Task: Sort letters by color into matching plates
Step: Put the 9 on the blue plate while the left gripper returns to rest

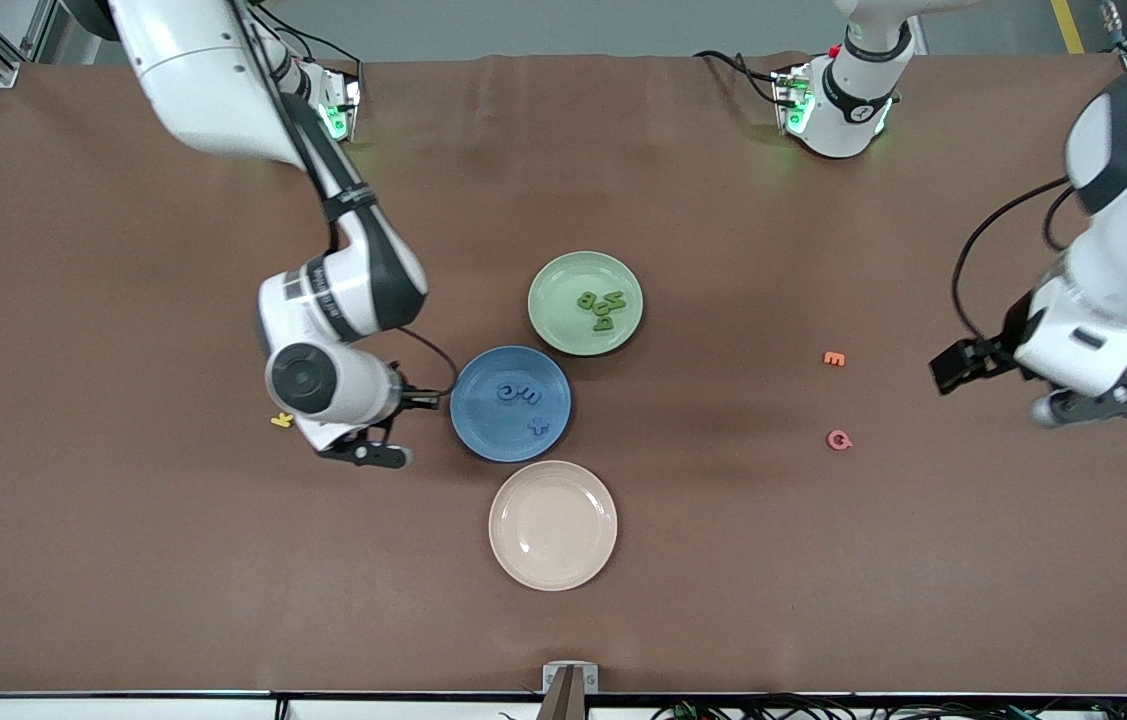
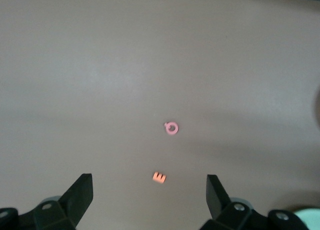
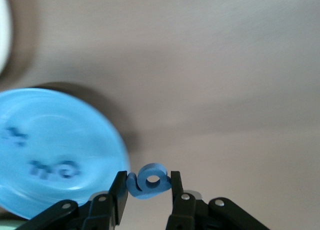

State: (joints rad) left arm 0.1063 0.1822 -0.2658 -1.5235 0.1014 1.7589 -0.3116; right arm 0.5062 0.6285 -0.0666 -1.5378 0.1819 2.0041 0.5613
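Here the right gripper (image 3: 148,182), over the table beside the blue plate (image 1: 483,425), pinches a blue 6 (image 3: 148,180) between narrowly set jaws; the left gripper (image 2: 150,195) hangs over bare table, jaws spread wide, holding nothing

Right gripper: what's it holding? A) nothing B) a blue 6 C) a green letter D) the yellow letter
B: in the right wrist view the right gripper is shut on the blue 6, just beside the rim of the blue plate, which already holds three blue letters.
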